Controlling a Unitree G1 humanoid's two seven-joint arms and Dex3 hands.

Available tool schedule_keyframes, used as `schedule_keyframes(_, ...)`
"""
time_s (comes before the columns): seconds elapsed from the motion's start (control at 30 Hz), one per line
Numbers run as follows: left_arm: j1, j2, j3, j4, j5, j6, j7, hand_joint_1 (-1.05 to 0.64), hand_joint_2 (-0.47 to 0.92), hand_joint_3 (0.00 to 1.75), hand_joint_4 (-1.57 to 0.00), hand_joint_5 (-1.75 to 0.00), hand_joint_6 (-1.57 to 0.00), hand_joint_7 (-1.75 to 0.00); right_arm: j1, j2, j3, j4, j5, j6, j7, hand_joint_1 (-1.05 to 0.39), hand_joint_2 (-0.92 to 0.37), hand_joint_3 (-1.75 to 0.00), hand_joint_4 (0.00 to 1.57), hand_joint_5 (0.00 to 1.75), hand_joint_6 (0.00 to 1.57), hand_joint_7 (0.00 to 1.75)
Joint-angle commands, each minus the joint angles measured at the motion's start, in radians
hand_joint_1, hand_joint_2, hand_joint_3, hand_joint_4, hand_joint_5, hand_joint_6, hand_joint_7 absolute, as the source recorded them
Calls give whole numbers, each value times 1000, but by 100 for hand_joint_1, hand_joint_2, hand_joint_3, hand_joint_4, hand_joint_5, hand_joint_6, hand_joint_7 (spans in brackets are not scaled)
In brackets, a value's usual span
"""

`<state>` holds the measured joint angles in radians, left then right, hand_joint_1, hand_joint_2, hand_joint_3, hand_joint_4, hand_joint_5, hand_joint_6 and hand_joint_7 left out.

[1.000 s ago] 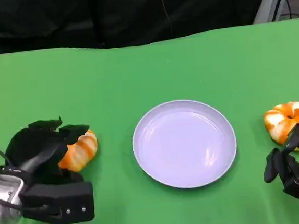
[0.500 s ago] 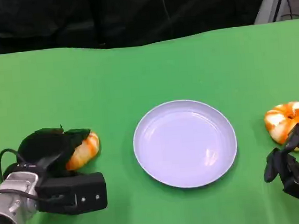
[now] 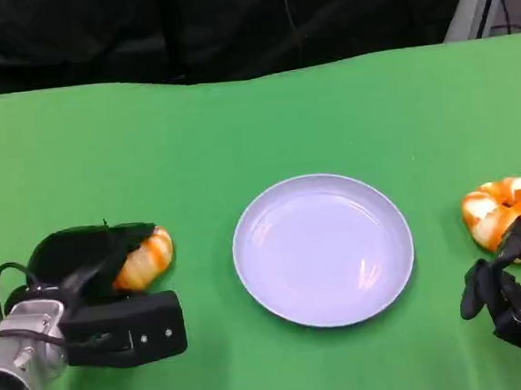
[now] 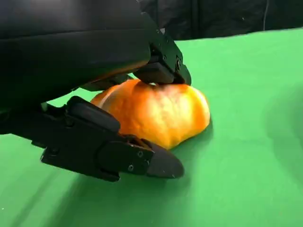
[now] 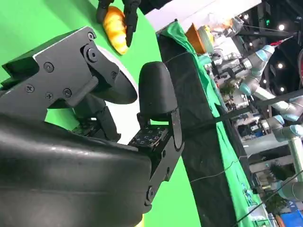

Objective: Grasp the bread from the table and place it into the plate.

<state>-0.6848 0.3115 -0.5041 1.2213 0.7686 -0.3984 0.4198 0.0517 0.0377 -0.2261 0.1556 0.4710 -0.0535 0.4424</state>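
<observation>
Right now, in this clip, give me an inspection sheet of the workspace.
Surface: green table, flat.
Job's things: left bread on the table under the left hand; white plate at centre, nothing in it; right bread on the table.
Clutter: nothing seen.
Hands: left hand, fingers above and below the bread; right hand beside the right bread, holding nothing.
Cables: black cable at the left wrist.
Surroundings: black curtain behind.
</observation>
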Motion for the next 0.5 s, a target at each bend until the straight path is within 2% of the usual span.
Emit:
schedule_keyframes(0.03, 19, -6, 18, 15, -48, -6, -19, -20, 92, 26, -94, -16, -82, -7, -7, -16, -7, -2, 6, -3, -1, -4, -47, -132, 89, 175, 79, 158)
schedule_keyframes(0.07, 19, -8, 26, 15, -63, -11, -34, -17, 92, 21, -97, -47, -98, -10, -7, -16, -7, -3, 6, -3, 0, -4, -47, -132, 89, 175, 79, 158)
schedule_keyframes(0.13, 21, -8, 32, 8, -81, -20, -39, -14, 92, 18, -80, -113, -113, -11, -5, -16, -6, -4, 6, -4, 1, -4, -47, -132, 89, 175, 79, 158)
schedule_keyframes(0.17, 22, -7, 31, 4, -82, -23, -32, -13, 92, 28, -69, -149, -95, -69, -4, -16, -6, -5, 6, -5, 2, -4, -47, -132, 88, 175, 79, 158)
schedule_keyframes(0.2, 23, -6, 29, 2, -83, -25, -27, -12, 92, 31, -66, -162, -80, -105, -3, -16, -6, -6, 6, -5, 2, -4, -47, -132, 88, 175, 79, 158)
schedule_keyframes(0.23, 27, -5, 31, -4, -83, -32, -6, -12, 92, 32, -65, -168, -72, -124, -2, -16, -6, -7, 6, -5, 2, -4, -47, -132, 88, 175, 78, 158)
schedule_keyframes(0.27, 31, -5, 34, -10, -85, -38, 12, -12, 92, 38, -65, -172, -62, -153, -1, -16, -6, -8, 6, -5, 2, -4, -47, -132, 88, 175, 78, 158)
schedule_keyframes(0.3, 36, -6, 38, -17, -88, -47, 33, -12, 92, 41, -65, -173, -58, -164, 0, -17, -6, -8, 7, -5, 3, -4, -47, -132, 88, 175, 78, 158)
schedule_keyframes(0.37, 41, -6, 41, -25, -90, -58, 56, -11, 92, 44, -64, -174, -56, -172, 0, -17, -7, -9, 8, -4, 5, -4, -47, -131, 88, 175, 78, 159)
schedule_keyframes(0.5, 41, -2, 31, -41, -83, -64, 80, -11, 92, 45, -63, -175, -55, -175, 1, -19, -8, -9, 9, 0, 3, -4, -47, -131, 88, 175, 78, 159)
